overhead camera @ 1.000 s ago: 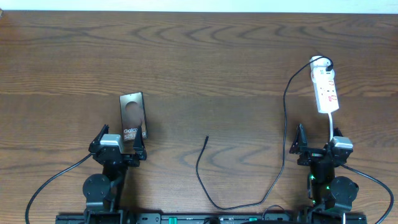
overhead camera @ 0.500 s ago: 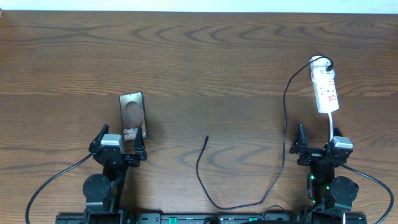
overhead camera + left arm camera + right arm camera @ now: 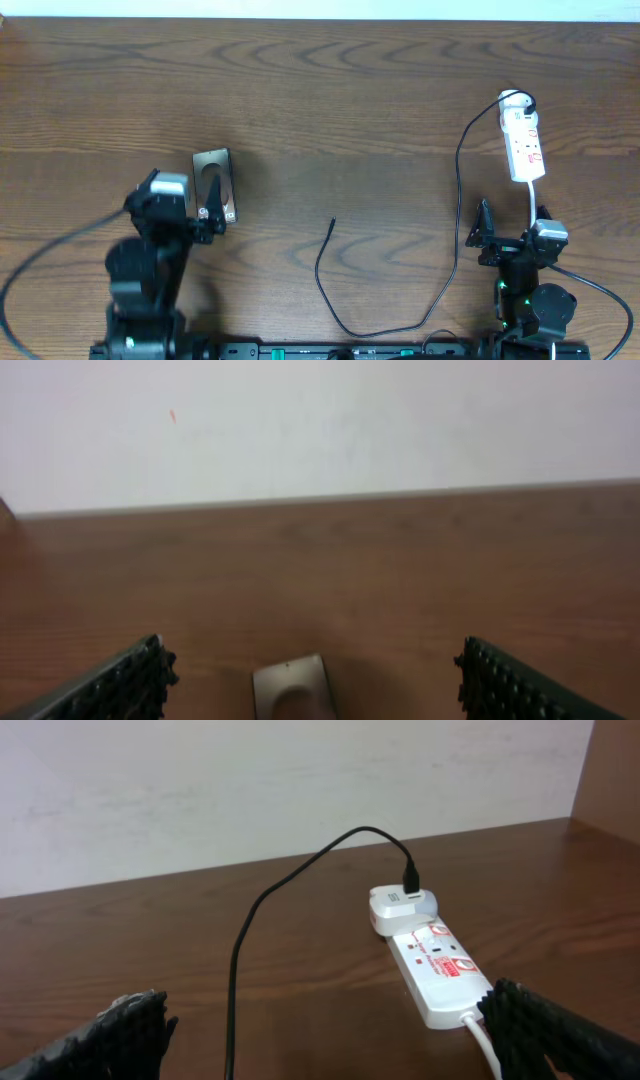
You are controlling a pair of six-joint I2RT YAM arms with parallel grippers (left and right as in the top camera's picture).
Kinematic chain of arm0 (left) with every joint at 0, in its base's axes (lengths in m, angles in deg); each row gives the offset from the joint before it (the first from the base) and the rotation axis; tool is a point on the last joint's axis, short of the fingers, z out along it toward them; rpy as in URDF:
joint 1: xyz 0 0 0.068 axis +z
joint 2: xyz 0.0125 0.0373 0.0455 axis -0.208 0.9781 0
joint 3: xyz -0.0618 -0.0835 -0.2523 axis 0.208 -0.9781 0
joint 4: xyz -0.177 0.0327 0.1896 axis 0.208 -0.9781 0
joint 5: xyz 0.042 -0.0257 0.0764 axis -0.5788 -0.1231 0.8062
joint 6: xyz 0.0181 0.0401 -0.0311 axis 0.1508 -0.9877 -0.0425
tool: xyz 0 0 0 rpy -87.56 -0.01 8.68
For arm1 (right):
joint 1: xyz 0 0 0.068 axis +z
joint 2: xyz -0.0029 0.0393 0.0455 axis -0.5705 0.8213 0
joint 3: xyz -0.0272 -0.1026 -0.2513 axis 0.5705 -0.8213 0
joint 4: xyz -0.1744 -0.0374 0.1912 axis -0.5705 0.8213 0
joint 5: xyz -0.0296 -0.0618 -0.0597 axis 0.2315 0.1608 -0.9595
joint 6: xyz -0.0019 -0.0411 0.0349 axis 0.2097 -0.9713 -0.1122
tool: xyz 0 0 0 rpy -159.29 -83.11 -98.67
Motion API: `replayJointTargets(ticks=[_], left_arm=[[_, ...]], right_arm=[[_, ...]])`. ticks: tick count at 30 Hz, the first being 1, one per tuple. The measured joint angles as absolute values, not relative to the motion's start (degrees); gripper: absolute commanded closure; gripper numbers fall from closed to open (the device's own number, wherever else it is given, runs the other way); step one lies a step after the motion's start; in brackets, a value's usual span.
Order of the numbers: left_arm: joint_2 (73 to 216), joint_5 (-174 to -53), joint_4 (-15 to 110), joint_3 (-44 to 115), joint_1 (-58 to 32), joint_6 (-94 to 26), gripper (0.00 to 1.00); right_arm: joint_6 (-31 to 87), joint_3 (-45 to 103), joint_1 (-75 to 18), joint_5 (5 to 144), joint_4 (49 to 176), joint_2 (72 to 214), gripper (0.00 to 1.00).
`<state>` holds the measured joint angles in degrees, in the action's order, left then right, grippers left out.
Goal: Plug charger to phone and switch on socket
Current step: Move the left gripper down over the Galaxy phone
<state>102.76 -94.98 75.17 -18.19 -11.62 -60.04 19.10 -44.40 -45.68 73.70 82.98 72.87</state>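
Note:
The phone [image 3: 213,167] lies flat at the left of the table, and its near end is covered by my left gripper [image 3: 175,205]. In the left wrist view the phone [image 3: 290,690] shows low between the wide-open fingers of that gripper [image 3: 315,662], untouched. The charger cable [image 3: 320,265] loops across the table, with its free plug tip [image 3: 333,222] lying loose at centre. Its other end runs up to the white socket [image 3: 523,140] at the right. My right gripper [image 3: 512,230] stands open and empty just short of the socket [image 3: 435,965]. The cable [image 3: 240,950] passes to the left of the right gripper's [image 3: 328,1020] fingers.
A white adapter [image 3: 400,908] sits plugged in at the socket's rounded far end, with the black cable entering it. The socket's white cord [image 3: 533,195] trails toward the right arm. A pale wall rises behind the table's far edge.
My left arm has lifted and swung forward and left, bringing its open gripper over the phone's near end. The right arm, cable and socket have not moved.

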Motion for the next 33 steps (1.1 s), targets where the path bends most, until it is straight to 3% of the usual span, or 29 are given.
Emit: replayJointTargets(ticks=[15, 25, 26, 27, 28, 29, 31, 33], left_arm=[[147.3, -95.0, 35.5, 23.1, -11.6, -60.0, 0.11], [160.0, -95.0, 27.0, 27.5, -9.8, -59.6, 0.11], [160.5, -95.0, 27.0, 27.5, -9.8, -59.6, 0.14], [160.5, -95.0, 27.0, 27.5, -9.8, -59.6, 0.51], [160.6, -95.0, 27.0, 27.5, -9.8, -59.4, 0.62], [160.5, -95.0, 27.0, 27.5, -9.8, -59.1, 0.60], [160.5, -95.0, 27.3, 27.5, -9.8, -59.4, 0.05], [160.5, -95.0, 27.5, 27.5, -9.8, -59.2, 0.01]], right_arm=[[19.1, -44.4, -45.7, 73.5, 83.0, 72.8, 0.01], [19.1, -44.4, -45.7, 73.5, 83.0, 72.8, 0.01], [19.1, -44.4, -45.7, 73.5, 83.0, 72.8, 0.01], [19.1, -44.4, -45.7, 73.5, 83.0, 72.8, 0.01], [19.1, -44.4, -45.7, 73.5, 83.0, 72.8, 0.01], [19.1, -44.4, -45.7, 73.5, 83.0, 72.8, 0.01], [19.1, -44.4, -45.7, 73.5, 83.0, 72.8, 0.01], [19.1, -44.4, -45.7, 73.5, 83.0, 72.8, 0.01]])
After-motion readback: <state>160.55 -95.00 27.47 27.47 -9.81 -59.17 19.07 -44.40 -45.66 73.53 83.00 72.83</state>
